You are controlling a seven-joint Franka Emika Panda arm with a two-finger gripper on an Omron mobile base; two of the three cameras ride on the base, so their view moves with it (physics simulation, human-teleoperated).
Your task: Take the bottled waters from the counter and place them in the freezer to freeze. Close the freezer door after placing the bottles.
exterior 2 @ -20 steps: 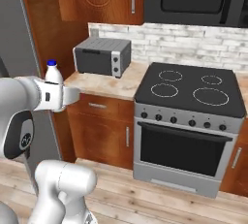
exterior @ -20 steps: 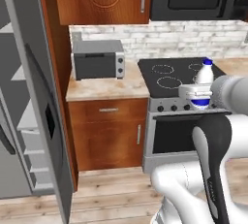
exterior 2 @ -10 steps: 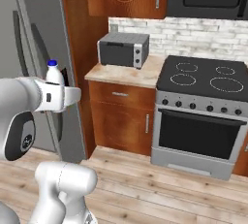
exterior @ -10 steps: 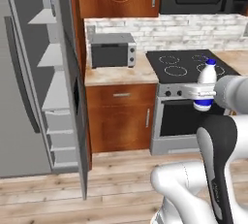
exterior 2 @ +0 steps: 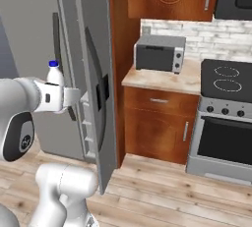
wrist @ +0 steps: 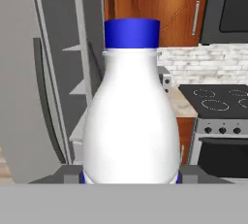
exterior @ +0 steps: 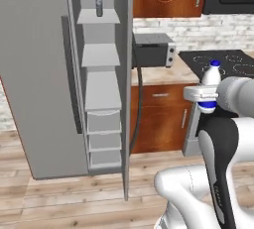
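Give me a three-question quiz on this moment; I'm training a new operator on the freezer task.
1. True or false: the freezer door is shut.
2. What is the gripper holding: A) grey bottle, B) blue-capped bottle, C) nothing?
3. Fill in: the grey bottle stands on the freezer's ____ shelf.

Key: 1 false, it stands open; 2 B, held upright; 3 top.

Bottle point(wrist: 131, 116): clear-white body, blue cap, blue label band. Second bottle point(exterior: 99, 4): dull grey, translucent. Freezer point(exterior: 44, 74): flat grey; shelves pale; handles dark. Countertop point(exterior 2: 162, 78): beige-tan marbled slab. Cabinets point(exterior 2: 157, 123): reddish-brown wood. Toaster oven point(exterior 2: 160, 53): grey. Stovetop point(exterior 2: 227, 72): black, ring-patterned.
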